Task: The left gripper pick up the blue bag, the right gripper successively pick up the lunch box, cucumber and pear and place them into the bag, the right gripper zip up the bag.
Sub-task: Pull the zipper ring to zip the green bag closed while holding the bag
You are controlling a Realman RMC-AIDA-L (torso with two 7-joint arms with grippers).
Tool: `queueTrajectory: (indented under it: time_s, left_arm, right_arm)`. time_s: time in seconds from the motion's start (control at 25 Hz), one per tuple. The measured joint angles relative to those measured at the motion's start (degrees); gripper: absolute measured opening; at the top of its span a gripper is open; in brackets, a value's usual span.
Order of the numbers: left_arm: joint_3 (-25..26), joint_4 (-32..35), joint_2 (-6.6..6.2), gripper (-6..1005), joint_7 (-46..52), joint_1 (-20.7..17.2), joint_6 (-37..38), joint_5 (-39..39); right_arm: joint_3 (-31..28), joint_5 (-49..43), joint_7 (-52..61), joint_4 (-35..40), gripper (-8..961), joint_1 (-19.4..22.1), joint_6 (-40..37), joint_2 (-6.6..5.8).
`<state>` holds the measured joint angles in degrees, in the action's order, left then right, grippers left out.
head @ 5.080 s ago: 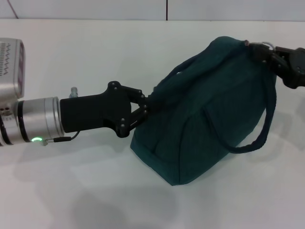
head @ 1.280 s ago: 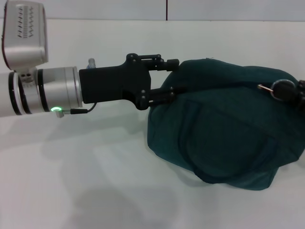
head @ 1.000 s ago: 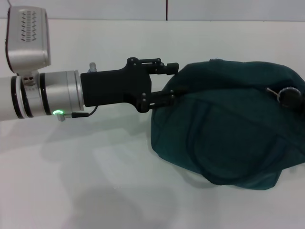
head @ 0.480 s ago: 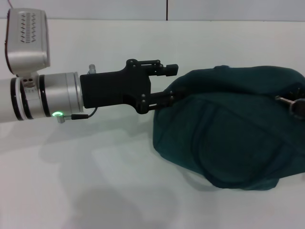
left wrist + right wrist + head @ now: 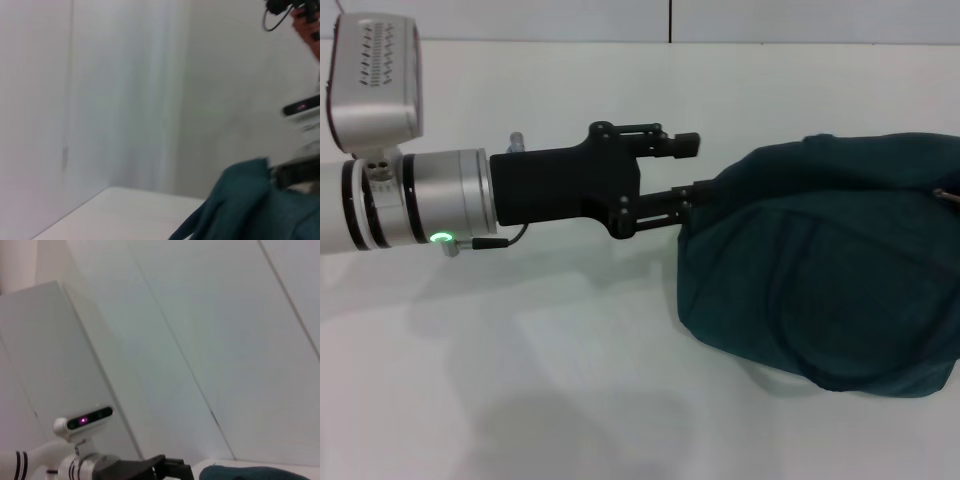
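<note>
The blue bag [image 5: 830,290] stands upright on the white table, at the right of the head view. Its top looks closed, and a bit of the zip pull [image 5: 950,194] shows at the picture's right edge. My left gripper [image 5: 698,166] reaches in from the left and is open. Its lower finger [image 5: 670,200] meets the bag's left end, while the upper finger [image 5: 665,141] is free in the air. In the left wrist view a blurred dark shape, my right gripper [image 5: 295,172], sits at the top of the bag [image 5: 250,210]. The lunch box, cucumber and pear are out of view.
White table [image 5: 520,380] stretches in front of and to the left of the bag. A wall with a dark seam [image 5: 670,20] runs behind it. The right wrist view shows the left gripper [image 5: 165,467] and the bag's top [image 5: 250,474] against wall panels.
The bag turned on the table. It then slid right, away from my left gripper. The right gripper left the head view.
</note>
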<state>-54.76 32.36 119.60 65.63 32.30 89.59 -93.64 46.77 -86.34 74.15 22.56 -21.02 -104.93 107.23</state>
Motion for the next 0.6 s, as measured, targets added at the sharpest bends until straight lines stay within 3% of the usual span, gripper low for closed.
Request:
queueTrajectory:
  time_s: [0.32, 0.6]
  left_arm:
    - [-2.3, 4.5, -0.79, 500, 8.7, 0.8, 9.8, -1.5]
    - [-2.3, 5.4, -0.03, 494, 5.8, -1.3, 7.4, -1.8]
  right_arm:
    - [0.6, -2.9, -0.2, 0.0, 6, -3.2, 2.0, 0.64]
    - [0.8, -3.5, -0.3, 0.3, 7, -4.5, 2.9, 1.13]
